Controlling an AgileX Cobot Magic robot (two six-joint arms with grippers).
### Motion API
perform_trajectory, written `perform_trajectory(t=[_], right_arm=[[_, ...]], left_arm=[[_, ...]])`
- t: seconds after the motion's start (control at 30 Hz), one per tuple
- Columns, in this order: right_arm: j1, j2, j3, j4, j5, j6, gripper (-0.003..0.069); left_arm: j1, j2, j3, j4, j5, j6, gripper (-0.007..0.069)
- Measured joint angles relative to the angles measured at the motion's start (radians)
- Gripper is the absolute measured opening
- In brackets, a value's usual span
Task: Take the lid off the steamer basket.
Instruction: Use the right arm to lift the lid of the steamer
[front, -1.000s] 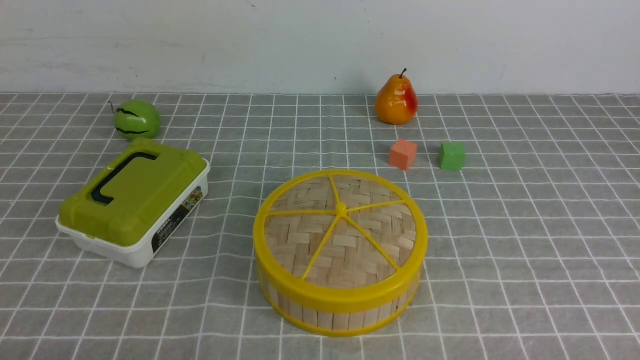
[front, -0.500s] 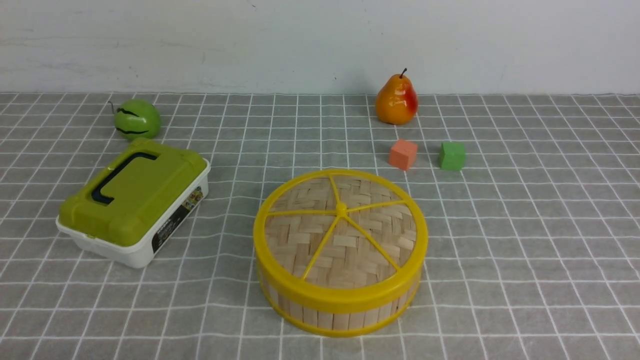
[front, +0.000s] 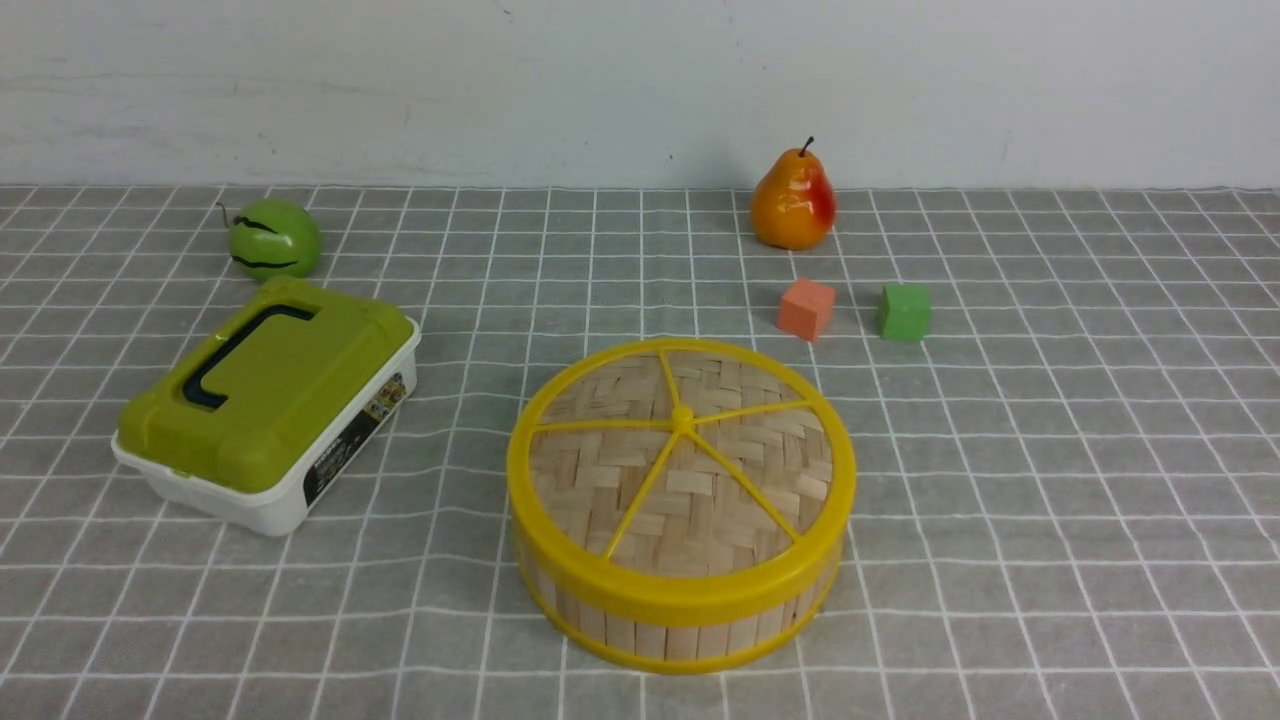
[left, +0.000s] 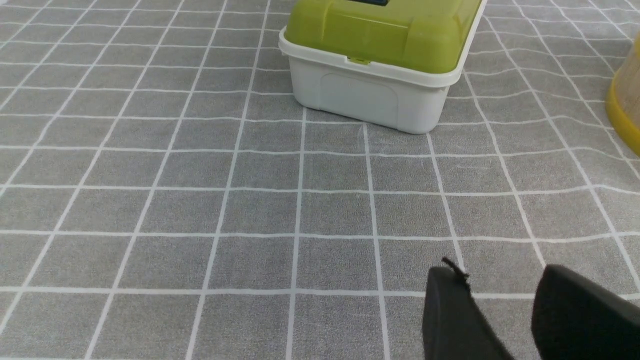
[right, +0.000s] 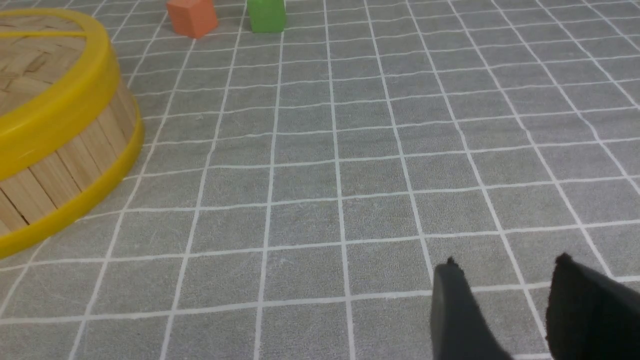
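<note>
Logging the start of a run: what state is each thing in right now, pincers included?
steamer basket: upright, covered.
lid: seated on the basket, nothing touching it.
white box: closed under its green cover.
pear: standing upright.
left pincer: open, empty.
right pincer: open, empty.

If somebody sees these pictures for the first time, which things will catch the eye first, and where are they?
The steamer basket with its bright yellow rims stands front and centre on the grey checked cloth, the woven lid closed on it. To its left lies a white box with an olive-green cover; far back on the right stands an orange-red pear.
</note>
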Motion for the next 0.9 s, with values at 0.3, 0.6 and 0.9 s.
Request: perform_trajectory(t=[0.3, 0.6, 0.9], right_arm=[[0.0, 0.0, 0.0, 0.02, 0.0, 0.01, 0.0242], [0.0, 0.0, 0.008, 0.661, 0.019, 0.34, 0.0242], [0.0, 0.0, 0.009, 0.669, 0.019, 0.325, 0.0242]], left_arm=[[0.0, 0.0, 0.0, 0.001, 0.0, 0.0, 0.0239], [0.0, 0.0, 0.0, 0.001, 0.0, 0.0, 0.0239], [0.0, 0.0, 0.0, 0.004, 0.0, 0.0, 0.0239]])
